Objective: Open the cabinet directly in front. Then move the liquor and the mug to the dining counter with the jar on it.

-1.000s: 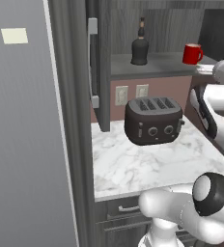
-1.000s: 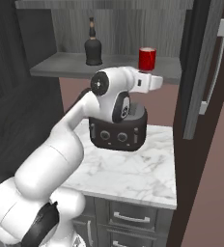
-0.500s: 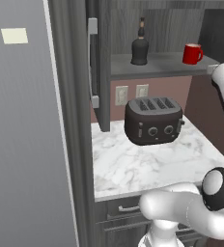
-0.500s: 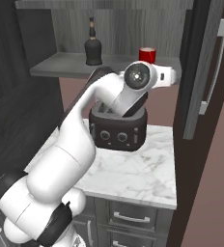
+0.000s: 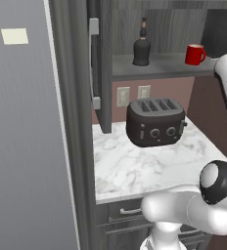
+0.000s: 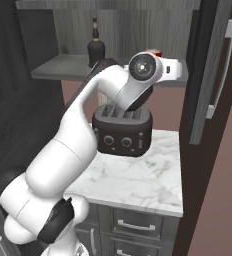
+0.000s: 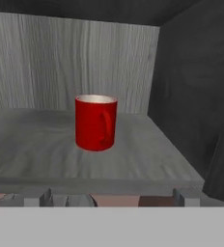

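The cabinet stands open, its right door swung out. On its shelf the dark liquor bottle stands at the left and the red mug at the right, upright, handle facing me. My gripper is open, level with the shelf's front edge and a short way before the mug, touching nothing. From the right base, my wrist covers most of the mug. The liquor stands clear of the arm. The dining counter and the jar are out of view.
A black toaster sits on the small marble counter under the shelf. The left door with its silver handle hangs open beside a tall grey fridge panel. The cabinet's dark side wall is close to the right of the mug.
My hand has risen and swung right, up to the shelf in front of the mug. The gripper stays open. The bottle, mug and toaster have not moved.
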